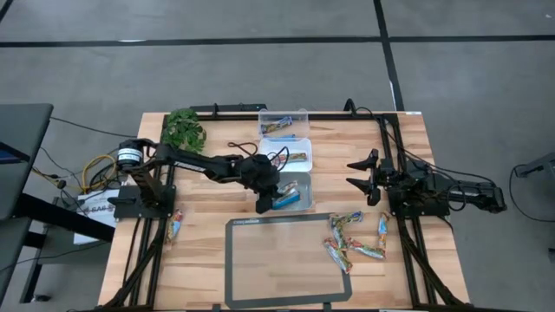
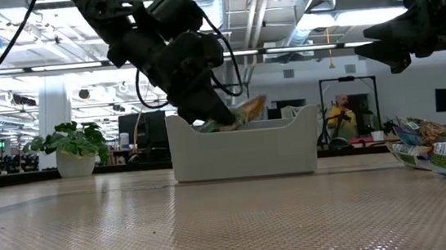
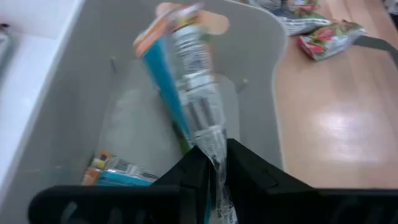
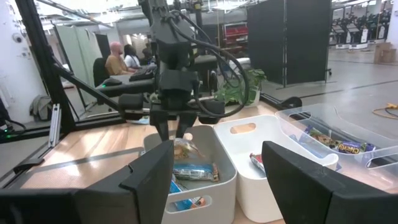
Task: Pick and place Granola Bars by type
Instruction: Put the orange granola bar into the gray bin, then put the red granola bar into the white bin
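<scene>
Left gripper holds a bar over the nearest bin; right gripper waits with fingers spread.

From above, we see loose granola bars at the grey mat's two o'clock corner, open mat beside them. At table height, the bin wall hides the gripper tips. In the left wrist view, fingers pinch a blue bar, its lower end cut off. The right wrist view shows the neighbouring white bin.

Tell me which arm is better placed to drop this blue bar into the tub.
Left. The left tool is shut on the blue bar, already hanging inside the grey tub beside another blue bar. The right tool waits open and empty, off to the tub's side.
</scene>
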Controlling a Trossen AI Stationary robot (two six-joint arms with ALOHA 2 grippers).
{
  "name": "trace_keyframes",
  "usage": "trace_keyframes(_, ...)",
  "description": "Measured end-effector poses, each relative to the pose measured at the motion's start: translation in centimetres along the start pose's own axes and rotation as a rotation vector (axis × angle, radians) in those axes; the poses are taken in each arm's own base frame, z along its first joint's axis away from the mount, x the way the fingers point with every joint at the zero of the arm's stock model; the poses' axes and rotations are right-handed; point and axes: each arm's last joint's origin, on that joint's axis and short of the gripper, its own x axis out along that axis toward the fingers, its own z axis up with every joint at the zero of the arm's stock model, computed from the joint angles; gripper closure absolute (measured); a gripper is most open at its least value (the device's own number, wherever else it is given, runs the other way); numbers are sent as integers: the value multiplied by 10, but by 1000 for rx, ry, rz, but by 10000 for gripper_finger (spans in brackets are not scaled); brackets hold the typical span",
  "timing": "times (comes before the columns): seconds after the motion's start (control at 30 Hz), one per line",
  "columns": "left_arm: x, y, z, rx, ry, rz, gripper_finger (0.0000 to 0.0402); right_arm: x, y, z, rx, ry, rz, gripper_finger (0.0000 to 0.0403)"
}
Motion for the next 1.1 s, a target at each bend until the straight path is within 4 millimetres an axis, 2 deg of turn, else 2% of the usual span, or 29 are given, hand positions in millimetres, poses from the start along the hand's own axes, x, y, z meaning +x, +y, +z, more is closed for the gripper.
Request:
trace_keyframes(0.33,0,-1,0,8,0,-15,258,0,0,0,0,0,0,163)
trace_keyframes(0.47,0,-1,4,11,-13,-16,241,0,0,0,0,0,0,163)
trace_keyframes(0.63,-4,-4,20,32,-60,-21,237,0,0,0,0,0,0,163)
trace_keyframes(0.87,-34,-22,48,172,-182,-32,237,0,0,0,0,0,0,163)
trace_keyframes(0.97,-51,-35,50,178,-169,-44,237,0,0,0,0,0,0,163)
trace_keyframes(1.1,-74,-51,39,93,-45,15,237,0,0,0,0,0,0,163)
